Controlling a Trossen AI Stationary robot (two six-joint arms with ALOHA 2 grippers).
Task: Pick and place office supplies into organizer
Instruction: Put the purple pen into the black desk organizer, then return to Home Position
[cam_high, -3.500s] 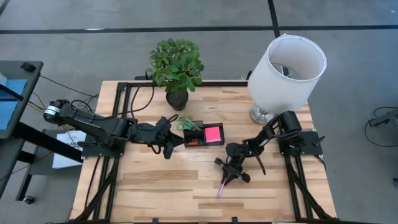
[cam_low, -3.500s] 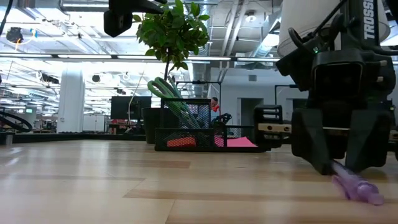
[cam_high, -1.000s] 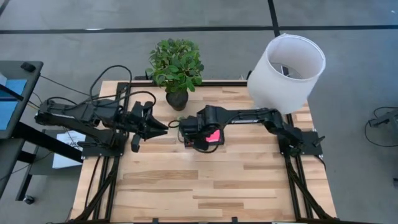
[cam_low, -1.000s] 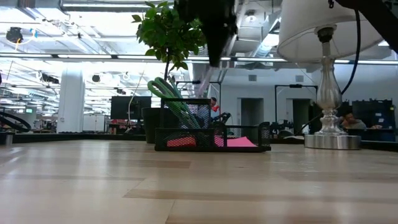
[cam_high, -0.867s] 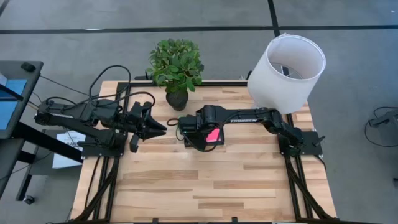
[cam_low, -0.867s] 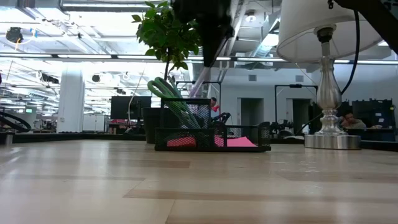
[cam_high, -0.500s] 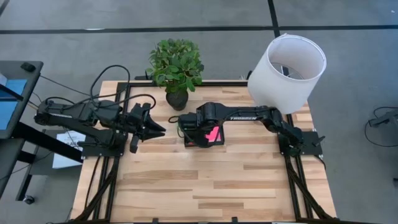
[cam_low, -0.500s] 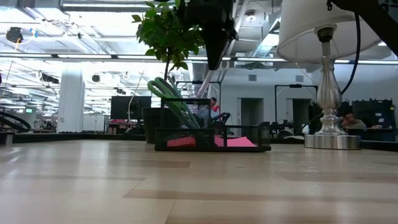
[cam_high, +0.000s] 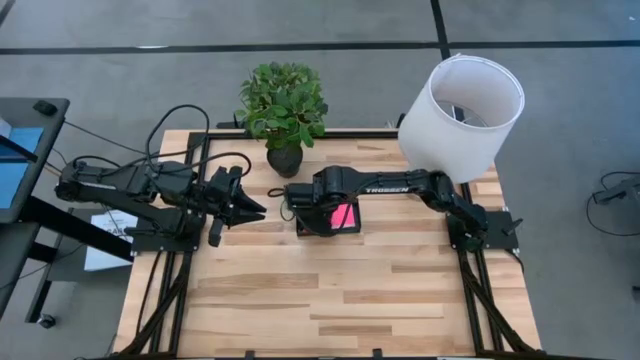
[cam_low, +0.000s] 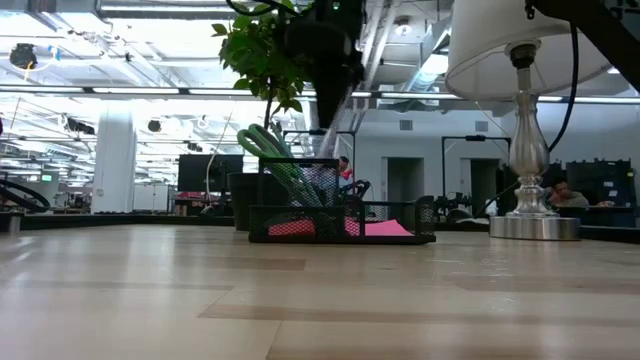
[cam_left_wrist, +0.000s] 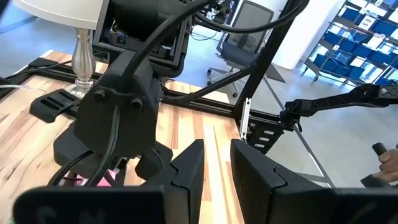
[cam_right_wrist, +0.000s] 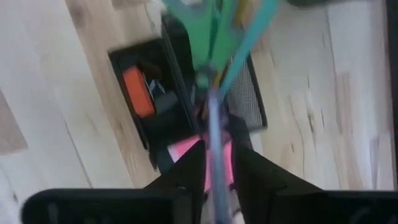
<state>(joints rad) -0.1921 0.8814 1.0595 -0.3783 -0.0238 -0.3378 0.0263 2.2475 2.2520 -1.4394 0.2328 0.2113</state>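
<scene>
right gripper (cam_right_wrist: 214, 163): I see it above the organizer (cam_high: 325, 218), fingers opening to let go of a thin purple pen (cam_right_wrist: 215, 134) that points down at the tray.
left gripper (cam_left_wrist: 214, 167): parked over the desk (cam_high: 330, 300) left of the organizer, fingers slightly apart, holding nothing.
organizer: black mesh tray at desk centre, just in front of the plant pot (cam_high: 284, 160).
scissors (cam_low: 270, 152): green handles, standing tilted in the tall compartment.
sticky pad (cam_high: 343, 215): pink, lying in the flat compartment, partly covered by the right arm from the high view.
red bit (cam_right_wrist: 138, 92): in the small side compartment, with dark bits beside it.
teal pen (cam_right_wrist: 245, 42): leaning in the tall compartment next to the scissors.
lamp (cam_high: 460, 110): white shade, back right corner of the desk.
low view: I can't see the pen tip clearly there.
</scene>
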